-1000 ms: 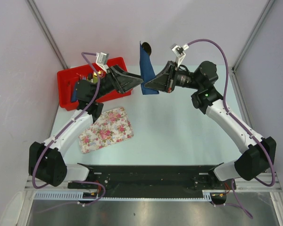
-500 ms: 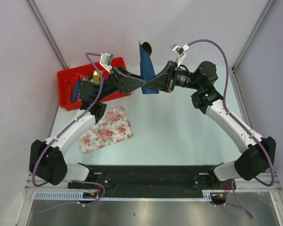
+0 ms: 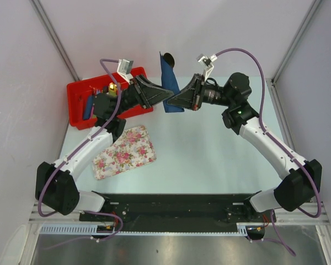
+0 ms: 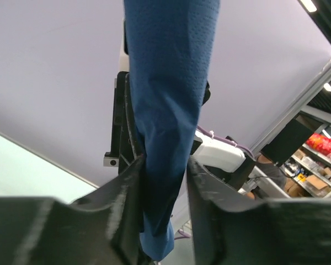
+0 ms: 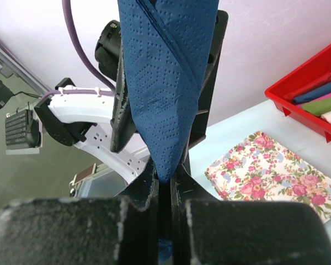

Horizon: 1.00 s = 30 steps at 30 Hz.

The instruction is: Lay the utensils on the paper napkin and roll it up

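The navy paper napkin (image 3: 169,77) hangs crumpled in the air above the table's back middle, held between both arms. My right gripper (image 3: 173,102) is shut on its lower end; in the right wrist view the napkin (image 5: 160,83) is pinched between the closed fingers of the gripper (image 5: 164,171). My left gripper (image 3: 166,100) straddles the same napkin (image 4: 168,83) from the other side. Its fingers (image 4: 164,163) stand slightly apart, with a thin gap beside the cloth. The gold spoon and silvery fork are not visible.
A red bin (image 3: 77,93) with coloured rolls sits at the back left, behind the left arm, and shows in the right wrist view (image 5: 314,105). A pink-flowered cloth (image 3: 125,152) lies on the table in front of it, also in the right wrist view (image 5: 276,171).
The left gripper has pushed in around the napkin from the left. The right gripper and the napkin have shifted slightly left. The right grip is unchanged.
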Motion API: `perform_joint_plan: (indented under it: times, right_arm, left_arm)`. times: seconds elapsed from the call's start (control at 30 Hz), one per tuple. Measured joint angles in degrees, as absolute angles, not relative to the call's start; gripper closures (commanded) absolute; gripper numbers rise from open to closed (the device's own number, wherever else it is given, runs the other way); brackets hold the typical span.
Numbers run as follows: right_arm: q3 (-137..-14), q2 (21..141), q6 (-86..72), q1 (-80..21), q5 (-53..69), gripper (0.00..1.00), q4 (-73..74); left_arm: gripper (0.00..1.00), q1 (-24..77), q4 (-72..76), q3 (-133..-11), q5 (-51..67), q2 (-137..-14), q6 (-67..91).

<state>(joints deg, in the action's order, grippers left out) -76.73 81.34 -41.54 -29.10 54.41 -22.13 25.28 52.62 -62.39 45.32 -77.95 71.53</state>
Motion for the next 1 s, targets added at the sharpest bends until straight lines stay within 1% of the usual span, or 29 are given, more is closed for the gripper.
perform_joint_plan:
  times: [0.03, 0.13, 0.17, 0.27, 0.3, 0.4, 0.5, 0.53, 0.57, 0.63, 0.67, 0.73, 0.77, 0.83, 0.87, 0.93, 0.97, 1.0]
  right_arm:
    - [-76.73, 81.34, -41.19, -29.15, 54.37, 1.00, -21.71]
    - [-76.73, 81.34, -39.97, -29.21, 54.24, 1.00, -20.95]
    - [-76.73, 81.34, -39.53, -29.26, 54.15, 1.00, -20.67]
    - [-76.73, 81.32, -38.26, -29.30, 53.89, 1.00, -19.81]
    - [-76.77, 81.32, -37.82, -29.30, 53.87, 1.00, -19.57]
    - [-77.01, 81.30, -36.91, -29.30, 53.43, 1.00, -18.24]
    - [-77.17, 81.30, -36.69, -29.30, 53.01, 0.99, -16.95]
    - [-77.17, 81.30, -36.40, -29.30, 52.93, 0.94, -16.64]
    - [-77.17, 81.30, -36.23, -29.30, 52.77, 0.81, -16.36]
    - [-77.28, 81.28, -35.79, -29.30, 52.36, 0.66, -15.42]
    - [-77.32, 81.28, -35.09, -29.30, 51.96, 0.57, -14.98]
    - [-77.38, 81.23, -33.10, -29.34, 51.20, 0.50, -13.69]
    - [-77.38, 81.23, -32.97, -29.26, 50.98, 0.44, -13.30]
    - [-77.38, 81.21, -31.92, -28.91, 50.41, 0.40, -12.10]
    - [-77.38, 81.21, -31.44, -28.71, 50.28, 0.33, -11.68]
    - [-77.38, 81.21, -30.87, -28.14, 49.89, 0.25, -10.57]
    - [-77.41, 81.21, -30.41, -27.77, 49.60, 0.11, -10.07]
    - [-77.41, 81.21, -30.06, -27.42, 49.23, 0.05, -9.56]
  left_arm:
    - [0.67, 25.28, 52.45, -62.39, 45.34, -78.00, 71.55]
    - [0.68, 25.28, 51.22, -62.39, 45.23, -78.11, 71.44]
    - [0.70, 25.28, 50.92, -62.39, 45.19, -78.13, 71.42]
    - [0.81, 25.21, 49.84, -62.39, 45.08, -78.13, 71.05]
    - [0.87, 25.19, 49.47, -62.39, 45.06, -78.15, 70.85]
    - [1.00, 25.04, 49.01, -62.39, 45.06, -78.35, 70.08]
    - [1.00, 24.99, 48.71, -62.39, 45.08, -78.46, 68.75]
    - [1.00, 24.97, 48.56, -62.39, 45.10, -78.48, 68.34]
    - [1.00, 24.93, 48.31, -62.39, 45.10, -78.48, 67.92]
    - [1.00, 24.71, 47.66, -62.39, 45.12, -78.48, 67.29]
    - [1.00, 24.38, 47.05, -62.39, 45.19, -78.52, 67.11]
    - [1.00, 23.62, 46.11, -62.39, 45.54, -78.70, 66.98]
    - [1.00, 23.27, 45.87, -62.39, 45.67, -78.78, 66.94]
    - [1.00, 22.22, 45.25, -62.50, 45.87, -79.07, 66.76]
    - [1.00, 21.61, 44.97, -62.72, 45.91, -79.29, 66.50]
    - [1.00, 20.64, 44.40, -63.33, 46.24, -79.81, 66.32]
    - [1.00, 20.21, 44.23, -63.59, 46.33, -80.03, 66.04]
    - [1.00, 19.86, 43.99, -63.81, 46.50, -80.25, 65.89]
